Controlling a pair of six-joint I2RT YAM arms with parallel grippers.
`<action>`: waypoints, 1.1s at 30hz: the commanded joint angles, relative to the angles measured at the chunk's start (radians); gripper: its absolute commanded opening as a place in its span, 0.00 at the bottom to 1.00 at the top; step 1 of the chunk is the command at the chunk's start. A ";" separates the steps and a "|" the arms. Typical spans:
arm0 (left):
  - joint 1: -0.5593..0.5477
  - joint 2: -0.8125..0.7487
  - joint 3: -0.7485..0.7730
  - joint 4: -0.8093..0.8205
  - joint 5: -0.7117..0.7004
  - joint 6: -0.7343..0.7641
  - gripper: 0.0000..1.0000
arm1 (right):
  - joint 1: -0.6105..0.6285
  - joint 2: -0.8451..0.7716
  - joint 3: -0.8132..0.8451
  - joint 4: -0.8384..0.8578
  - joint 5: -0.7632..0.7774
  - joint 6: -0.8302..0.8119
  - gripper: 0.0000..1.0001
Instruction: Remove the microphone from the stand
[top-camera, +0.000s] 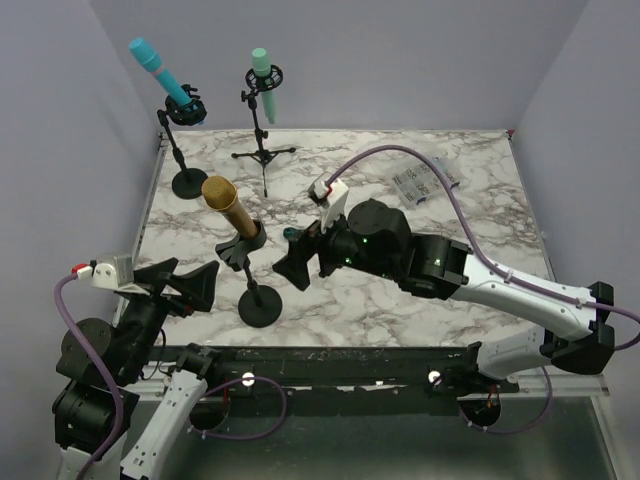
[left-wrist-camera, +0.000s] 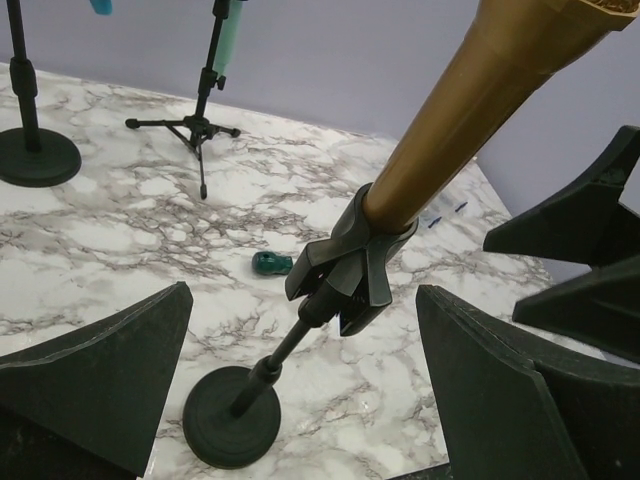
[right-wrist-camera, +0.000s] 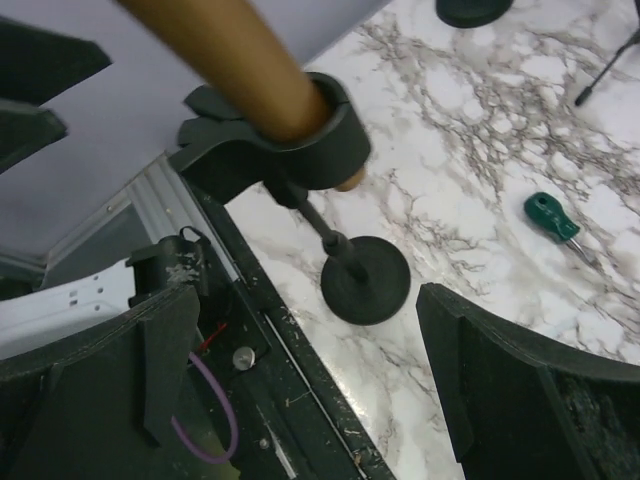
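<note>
Two hands, both spread fully open, neither holding anything. Left hand (top-camera: 185, 287) sat just clear of the stand (top-camera: 252, 285), fingers (left-wrist-camera: 95, 375) pointing at it. Right hand (top-camera: 298, 258) faced it from the opposite side, also apart from it. The gold mic (top-camera: 222, 202) was seated in the clip (left-wrist-camera: 345, 265), tilted, its head leaning up and away to the left hand's right. From the left wrist, the round base (left-wrist-camera: 230, 420) lay just ahead, between the fingers, on the marble surface (top-camera: 400, 310). From the right wrist, the clip hung ahead of the left finger and the base sat ahead between the two fingers, near the surface's edge. No contact between either hand and the mic, clip or stand. A green-handled screwdriver (left-wrist-camera: 271, 263) lay flat on the surface past the stand from the left hand, ahead of the right hand's right finger. Well beyond the left hand: a blue mic (top-camera: 160, 70) on a round-base stand and a green mic (top-camera: 265, 80) on a tripod (top-camera: 263, 155).
</note>
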 joint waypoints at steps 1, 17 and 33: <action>0.002 -0.012 0.000 -0.021 -0.025 0.002 0.98 | 0.109 0.013 0.043 0.106 0.173 -0.074 1.00; 0.002 0.058 -0.068 0.016 0.145 0.057 0.99 | 0.139 0.145 0.203 0.160 0.267 -0.130 1.00; 0.002 -0.003 -0.076 -0.046 0.044 0.069 0.99 | 0.306 0.337 0.302 0.477 0.680 -0.509 1.00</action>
